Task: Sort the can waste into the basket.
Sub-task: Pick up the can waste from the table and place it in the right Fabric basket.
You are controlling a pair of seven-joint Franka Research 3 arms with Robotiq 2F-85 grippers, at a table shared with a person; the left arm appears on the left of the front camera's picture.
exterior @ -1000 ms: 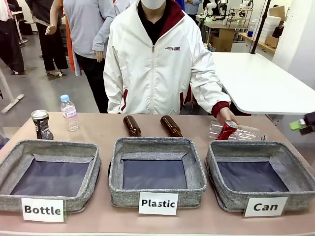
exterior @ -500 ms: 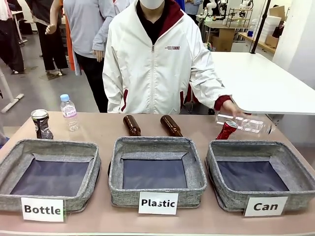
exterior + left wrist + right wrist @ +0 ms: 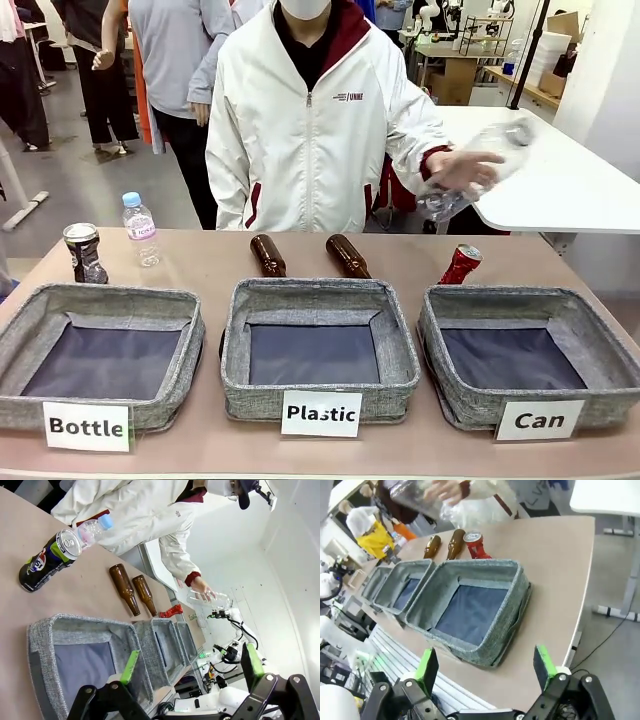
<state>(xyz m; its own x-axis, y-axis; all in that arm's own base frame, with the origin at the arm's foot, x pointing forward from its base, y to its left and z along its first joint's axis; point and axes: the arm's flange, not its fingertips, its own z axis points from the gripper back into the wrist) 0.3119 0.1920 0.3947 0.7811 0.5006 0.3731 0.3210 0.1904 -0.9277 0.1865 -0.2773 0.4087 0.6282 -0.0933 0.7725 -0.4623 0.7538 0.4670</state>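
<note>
The red can [image 3: 460,265] stands tilted on the table just behind the far left corner of the "Can" basket [image 3: 447,350]. The dark black-and-silver can [image 3: 84,252] stands at the table's far left, behind the "Bottle" basket. In the right wrist view, my right gripper [image 3: 485,667] is open and empty, off the table's edge near the Can basket [image 3: 512,605], with the red can [image 3: 476,545] beyond it. My left gripper [image 3: 192,665] is open and empty, off to the left of the Bottle basket [image 3: 42,635], and the dark can [image 3: 47,560] lies ahead of it.
The person's hand holds a clear plastic bottle [image 3: 470,170] in the air above the table's right side. Two brown glass bottles [image 3: 268,255] [image 3: 347,256] lie behind the "Plastic" basket [image 3: 235,350]. A small capped plastic bottle [image 3: 140,230] stands beside the dark can.
The person's hand has lifted the clear plastic bottle off the table beside the red can and raised it. The red can stays put.
</note>
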